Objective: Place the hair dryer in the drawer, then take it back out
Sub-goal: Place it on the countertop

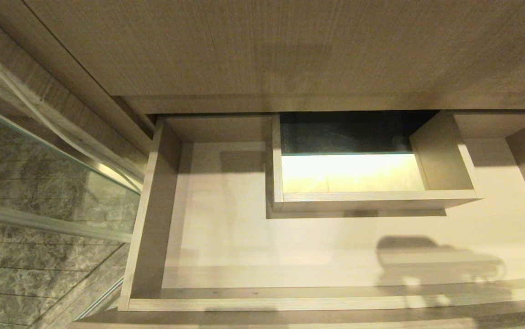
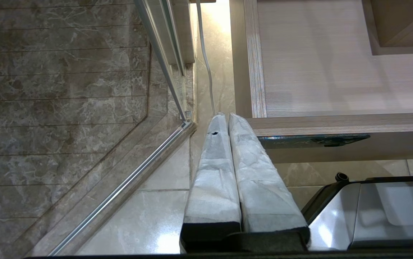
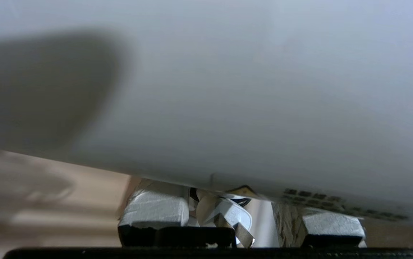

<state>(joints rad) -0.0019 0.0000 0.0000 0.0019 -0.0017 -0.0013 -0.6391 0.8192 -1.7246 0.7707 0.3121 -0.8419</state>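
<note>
The hair dryer [image 3: 228, 90] filled the right wrist view, its white body pressed close to the camera, with the plug [image 3: 228, 216] dangling between the taped fingers [image 3: 156, 208] of the right tool [image 3: 242, 216]. That tool stood partly apart and appeared clamped on the hair dryer's body; it was out of the head view, where only a shadow fell on the drawer floor. The left tool [image 2: 228, 122] hung idle with its fingers together, holding nothing, beside the near left corner of the drawer [image 1: 148, 256], above the tiled floor [image 2: 148, 216]. Further off, the drawer stood pulled out, nothing lying in it, with the boxed cutout [image 1: 353, 201] toward its back. Judging by this, the hair dryer was being carried. To do it well, lower it onto the open floor in front of the cutout, keeping the cord and plug inside the walls.
</note>
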